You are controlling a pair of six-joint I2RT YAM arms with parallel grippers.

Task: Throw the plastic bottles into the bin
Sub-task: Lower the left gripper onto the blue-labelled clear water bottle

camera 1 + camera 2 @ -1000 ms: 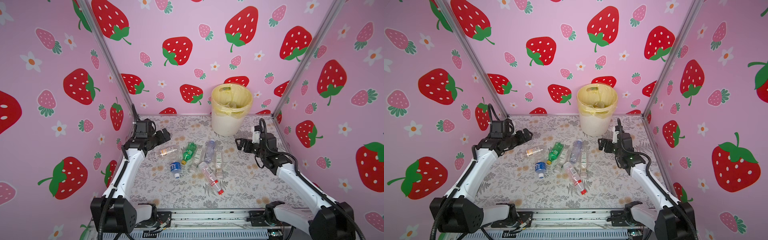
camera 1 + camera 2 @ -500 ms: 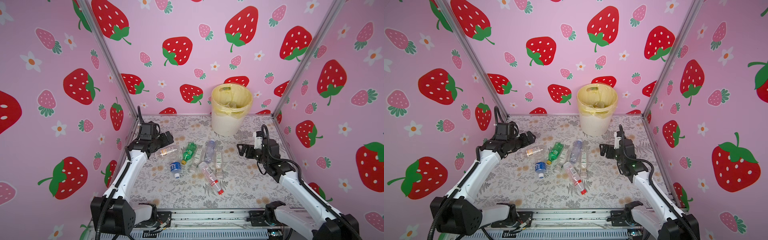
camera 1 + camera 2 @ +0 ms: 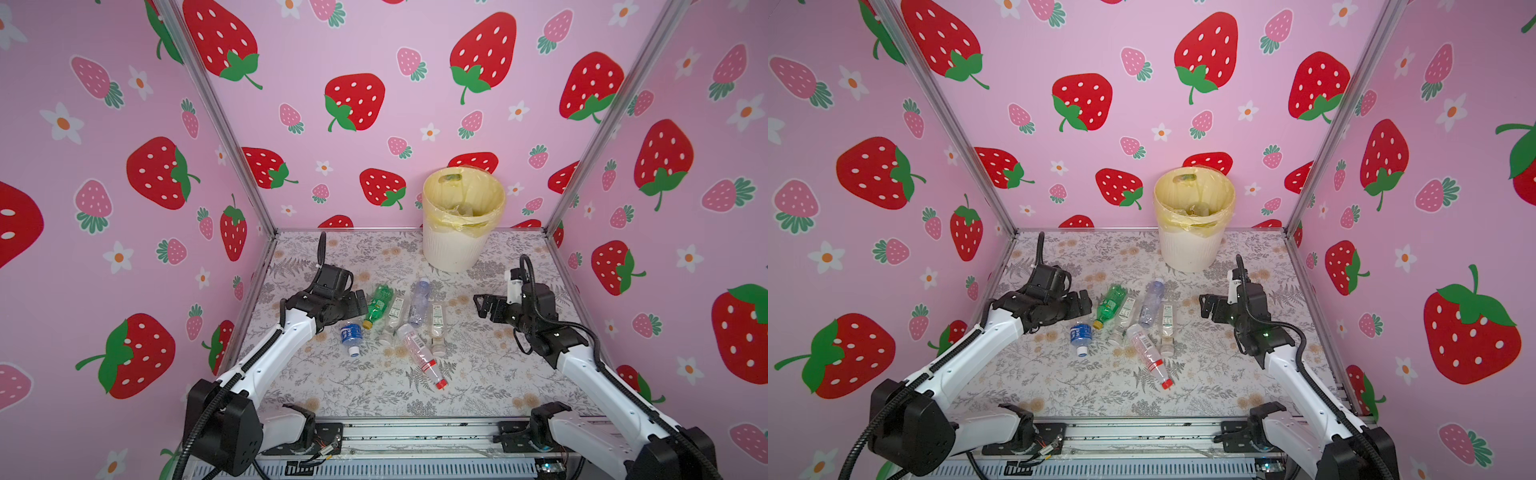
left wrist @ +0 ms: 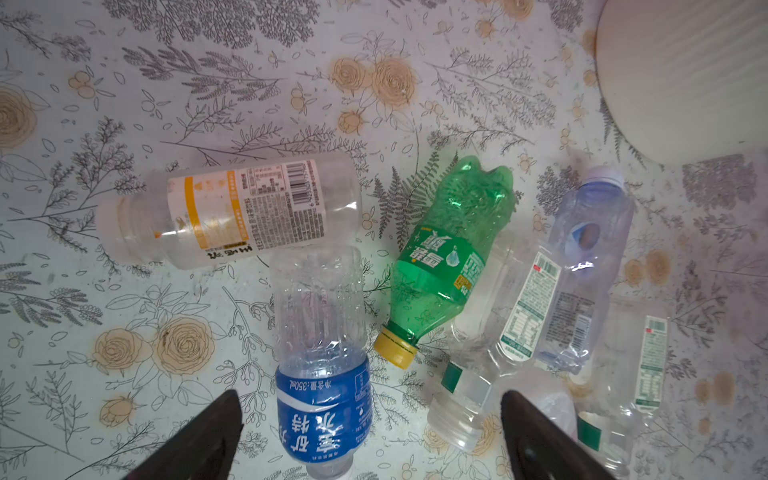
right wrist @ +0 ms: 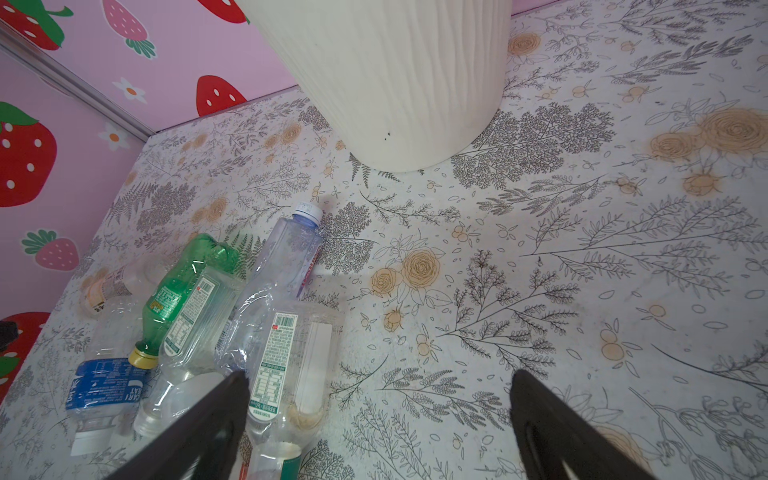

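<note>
Left end effector (image 3: 358, 302): fingers spread wide, nothing held, poised over the left end of the cluster of plastic bottles (image 3: 395, 320) that lies about the middle of the worktop (image 3: 374, 395), a little toward its left edge. In the left wrist view a blue-labelled bottle (image 4: 322, 374) lies between the two dark fingers (image 4: 216, 428) without touching either. A clear bottle with an orange and white label (image 4: 232, 212) lies crosswise beyond its base. Beside these lies a green bottle (image 4: 449, 249) with a yellow cap, then a clear bottle with a green and white label (image 4: 523, 307) and a pale violet bottle (image 4: 590, 249). Right end effector (image 3: 482, 305): likewise spread wide and empty, held near the right side of the cluster and apart from it. A second clear bottle with a green and white label (image 5: 286, 365) is the one closest to it. A red-capped bottle (image 3: 420, 354) lies nearest the front edge, cap pointing toward that edge. All of these bottles lie on their sides. The bin (image 3: 451, 249) stands upright at the far edge of the worktop, right of centre, close behind the cluster, its yellow liner (image 3: 465, 187) folded over the rim. Pale items lie inside the liner, possibly bottles; the top views are too indistinct to confirm this.
</note>
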